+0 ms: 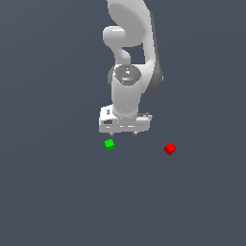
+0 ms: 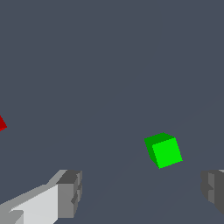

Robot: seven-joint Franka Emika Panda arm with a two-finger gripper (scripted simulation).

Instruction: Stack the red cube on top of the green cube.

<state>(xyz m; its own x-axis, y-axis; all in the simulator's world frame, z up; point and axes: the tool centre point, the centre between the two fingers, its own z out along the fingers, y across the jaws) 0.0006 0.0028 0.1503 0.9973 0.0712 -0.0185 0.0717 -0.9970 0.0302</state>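
The red cube lies on the dark grey floor at the exterior view's right. In the wrist view only a sliver of it shows at the picture's edge. The green cube lies at the exterior view's left, just below the hand; it also shows in the wrist view. My gripper hangs above the floor between the two cubes, nearer the green one. It is open and empty, with its fingertips wide apart in the wrist view.
The white arm comes down from the top of the exterior view. The floor is a plain dark grey surface with nothing else on it.
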